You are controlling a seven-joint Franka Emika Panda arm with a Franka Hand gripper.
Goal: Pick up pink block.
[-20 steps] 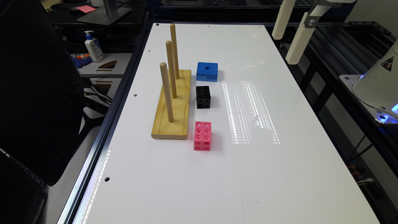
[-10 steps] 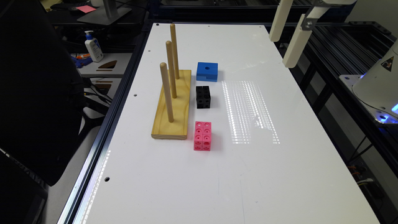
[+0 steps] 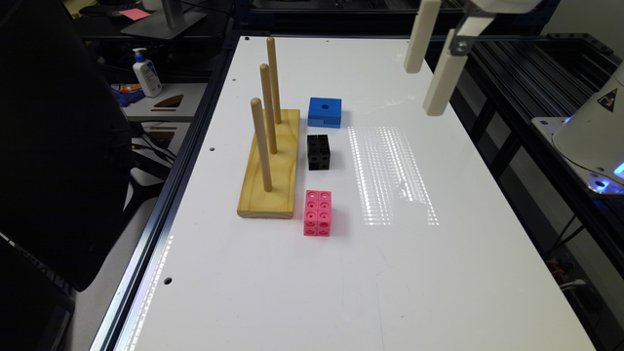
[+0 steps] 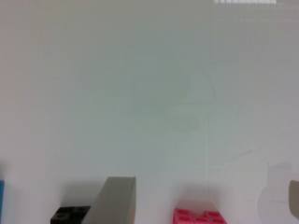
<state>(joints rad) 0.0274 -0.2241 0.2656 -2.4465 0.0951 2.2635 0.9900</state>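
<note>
The pink block (image 3: pixel 318 213) lies flat on the white table (image 3: pixel 438 273), just right of the near end of the peg board (image 3: pixel 270 168) in the exterior view, with the black block (image 3: pixel 319 152) beyond it and the blue block (image 3: pixel 324 112) farther still. The gripper (image 3: pixel 429 63) hangs high over the far right of the table, well apart from the block, fingers (image 3: pixel 441 80) spread and empty. This looks like the approach step: the next move calls for travelling over the block, lining the fingers across its narrow sides, then descending.

Robotics lab, white workbench (image 3: pixel 438 273), aluminium framing (image 3: pixel 531 63), robot base (image 3: pixel 592 136)
</note>
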